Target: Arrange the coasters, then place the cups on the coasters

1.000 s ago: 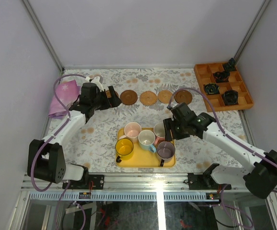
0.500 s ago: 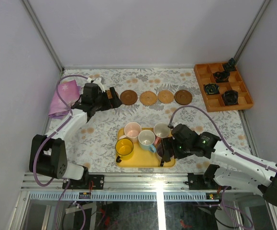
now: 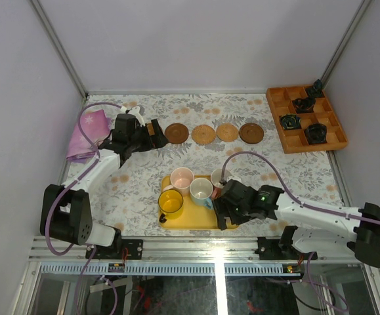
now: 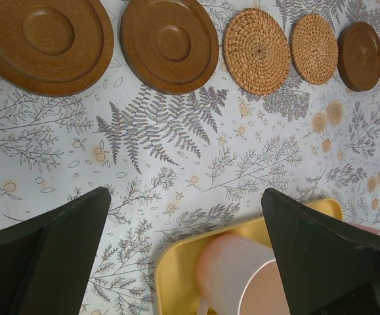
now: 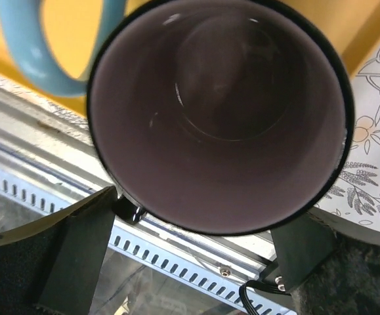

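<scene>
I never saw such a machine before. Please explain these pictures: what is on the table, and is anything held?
Two robot arms with two-finger grippers. One picture looks down from above; the other two come from cameras on the wrists. On the table lie five round coasters in a row, a yellow tray of cups, an orange box and a purple cloth. The left gripper stands open near the coasters; the right gripper, open, hangs over the mauve cup. Nothing is held.
</scene>
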Tool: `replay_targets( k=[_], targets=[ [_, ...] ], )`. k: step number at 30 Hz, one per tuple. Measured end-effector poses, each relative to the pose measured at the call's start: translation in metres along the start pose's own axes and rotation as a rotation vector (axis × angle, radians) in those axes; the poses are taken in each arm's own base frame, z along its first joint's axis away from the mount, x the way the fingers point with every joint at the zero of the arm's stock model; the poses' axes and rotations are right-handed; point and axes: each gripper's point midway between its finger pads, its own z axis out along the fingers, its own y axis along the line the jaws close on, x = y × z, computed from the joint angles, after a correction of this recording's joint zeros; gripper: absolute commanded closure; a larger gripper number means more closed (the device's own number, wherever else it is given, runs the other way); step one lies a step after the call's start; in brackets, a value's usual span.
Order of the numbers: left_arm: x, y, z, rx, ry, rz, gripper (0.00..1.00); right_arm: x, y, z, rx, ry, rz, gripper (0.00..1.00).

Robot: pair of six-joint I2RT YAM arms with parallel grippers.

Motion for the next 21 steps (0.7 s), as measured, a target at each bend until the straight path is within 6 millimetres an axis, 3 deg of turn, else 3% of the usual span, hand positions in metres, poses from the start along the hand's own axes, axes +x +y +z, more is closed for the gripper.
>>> replay_targets(
  k=[7, 13, 21],
  targets=[
    [0.000, 0.000, 0.000, 0.000, 0.000, 0.000, 0.00, 0.012, -0.019, 0.011, 0.145, 0.047, 0.065, 0.01],
    [0.000, 0.000, 0.000, 0.000, 0.000, 0.000, 0.00, 0.013, -0.028, 0.003, 0.184, -0.007, 0.144, 0.20],
    [0.000, 0.000, 0.000, 0.000, 0.000, 0.000, 0.00, 0.006, -0.024, 0.000, 0.170, -0.057, 0.162, 0.44]
  ],
)
